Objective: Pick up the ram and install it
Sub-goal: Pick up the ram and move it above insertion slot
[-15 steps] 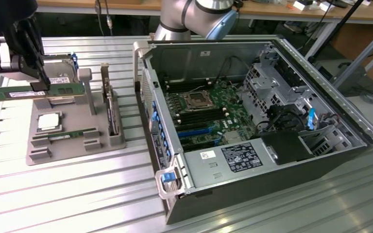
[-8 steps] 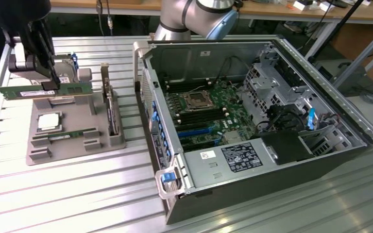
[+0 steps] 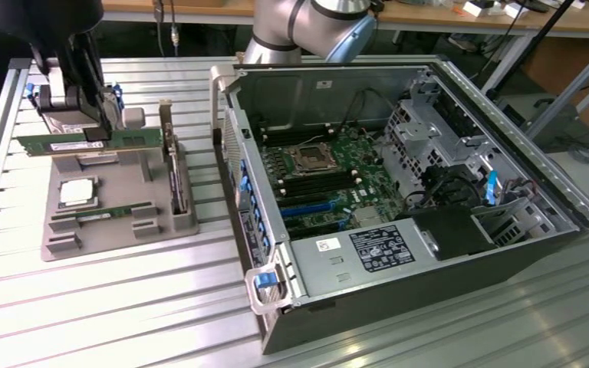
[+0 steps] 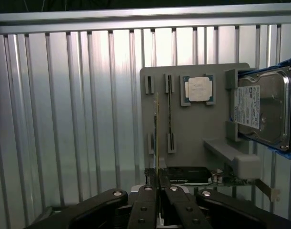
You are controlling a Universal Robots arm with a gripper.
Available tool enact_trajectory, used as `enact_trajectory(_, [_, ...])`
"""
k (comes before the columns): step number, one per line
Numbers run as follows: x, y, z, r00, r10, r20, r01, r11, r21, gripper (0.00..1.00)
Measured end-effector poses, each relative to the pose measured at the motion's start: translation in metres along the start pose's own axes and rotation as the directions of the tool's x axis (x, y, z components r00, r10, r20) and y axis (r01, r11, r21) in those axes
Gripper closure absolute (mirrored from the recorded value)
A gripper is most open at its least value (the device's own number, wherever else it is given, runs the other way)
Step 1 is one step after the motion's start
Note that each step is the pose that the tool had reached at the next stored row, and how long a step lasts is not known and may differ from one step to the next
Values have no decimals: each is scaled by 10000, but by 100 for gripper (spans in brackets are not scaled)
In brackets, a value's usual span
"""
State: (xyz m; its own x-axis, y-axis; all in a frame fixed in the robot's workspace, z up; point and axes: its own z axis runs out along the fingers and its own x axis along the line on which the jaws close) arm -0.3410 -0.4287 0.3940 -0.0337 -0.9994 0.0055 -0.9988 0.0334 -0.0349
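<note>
The ram [image 3: 90, 142] is a long green stick with a white label, held level above the grey holder tray [image 3: 120, 238] at the exterior view's left. My gripper [image 3: 88, 126] comes down on it from above and is shut on its top edge. In the wrist view the ram [image 4: 156, 138] shows edge-on as a thin line running out from between my fingertips [image 4: 146, 198], and my gripper [image 4: 157, 191] is closed tight on it. The open computer case [image 3: 397, 184], with its green motherboard [image 3: 325, 176], lies to the exterior view's right.
A second green stick [image 3: 105, 213], a silver processor [image 3: 77, 192] and an upright card with a bracket [image 3: 177, 180] sit in the tray. A hard drive [image 4: 259, 112] rests at the tray's edge. The robot's base [image 3: 294, 31] stands behind the case.
</note>
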Motion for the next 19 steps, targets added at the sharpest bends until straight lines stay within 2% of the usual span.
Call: enact_trajectory(19, [-5,-152,5,10000,0,-1,0,10000,-1,87])
